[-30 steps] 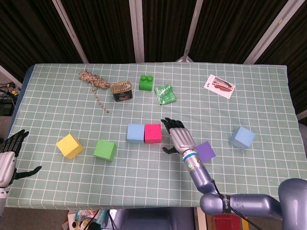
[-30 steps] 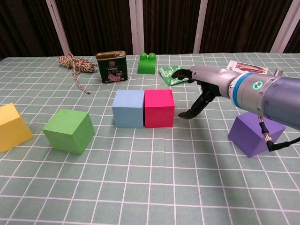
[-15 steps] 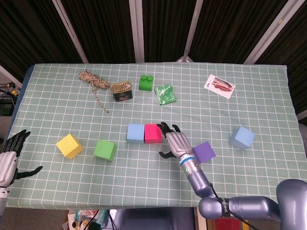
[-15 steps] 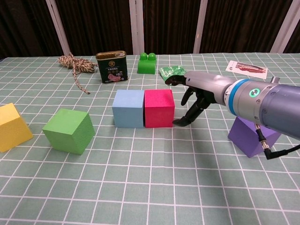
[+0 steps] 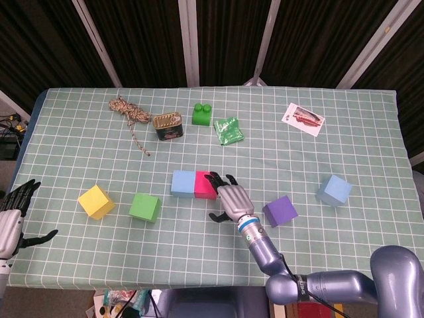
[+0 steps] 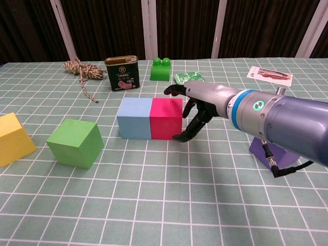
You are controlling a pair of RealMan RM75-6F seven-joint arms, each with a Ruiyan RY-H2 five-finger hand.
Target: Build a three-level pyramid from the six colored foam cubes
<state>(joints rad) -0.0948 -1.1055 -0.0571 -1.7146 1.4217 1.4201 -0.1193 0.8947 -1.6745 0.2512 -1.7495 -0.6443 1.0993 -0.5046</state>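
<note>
Pink foam cube [image 6: 166, 119] sits against the light blue cube [image 6: 134, 118]; the right robot hand [image 6: 197, 105] touches its right face, fingers spread, holding nothing.

Your right hand [image 6: 197, 105]: silver-grey back, black fingers | wrist: blue ring, white band, green-lit dot | forearm: glossy grey-blue shell, thin black cable beneath | left hand [image 5: 12, 218]: silver palm, black fingers
</note>
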